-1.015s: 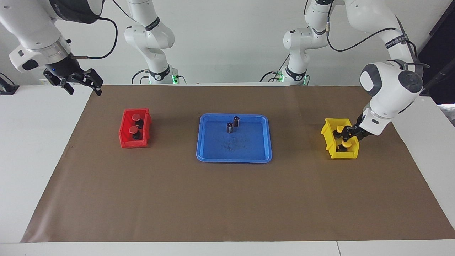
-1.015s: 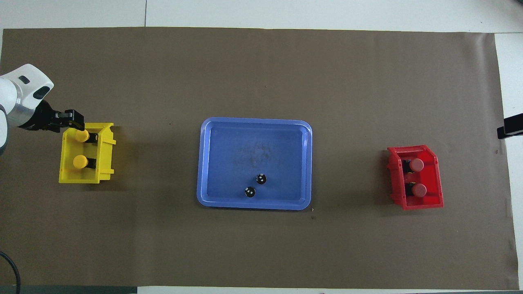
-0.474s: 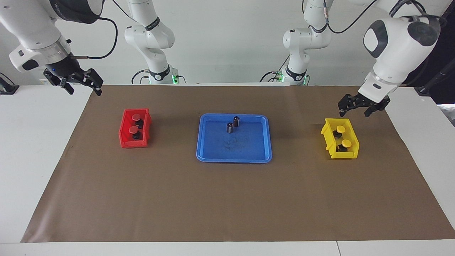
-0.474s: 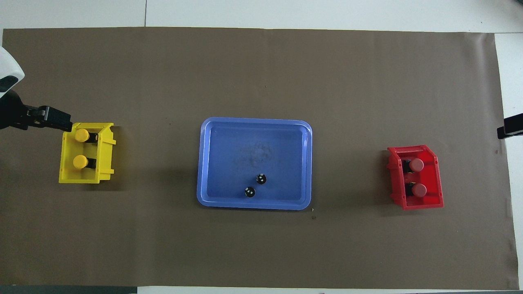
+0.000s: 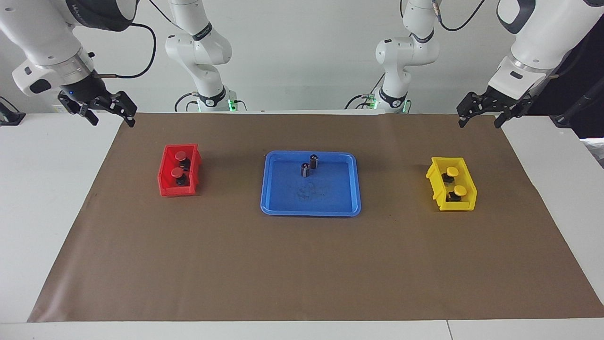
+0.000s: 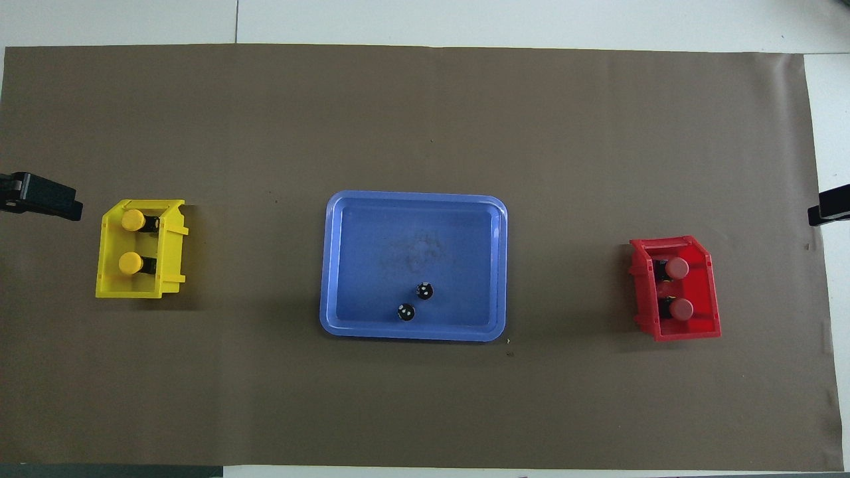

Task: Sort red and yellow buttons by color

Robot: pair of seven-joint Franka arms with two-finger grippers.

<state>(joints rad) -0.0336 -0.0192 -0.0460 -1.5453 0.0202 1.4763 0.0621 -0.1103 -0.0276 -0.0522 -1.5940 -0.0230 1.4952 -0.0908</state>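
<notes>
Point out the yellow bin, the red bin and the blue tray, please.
yellow bin [image 5: 436, 188], facing view, outer wall.
red bin [image 5: 166, 172], facing view, side wall.
blue tray [image 6: 342, 265], overhead view, bare floor.

Two red buttons [image 5: 179, 163] in red bin [image 5: 165, 182]; two yellow buttons [image 5: 456, 181] in yellow bin [image 5: 436, 186].

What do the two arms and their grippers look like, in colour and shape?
Both arms are white, with rounded links and dark grey joint caps, and black cables run along them. Black bands with pale lettering ring some links. The left gripper and the right gripper are black, each with two fingers.
</notes>
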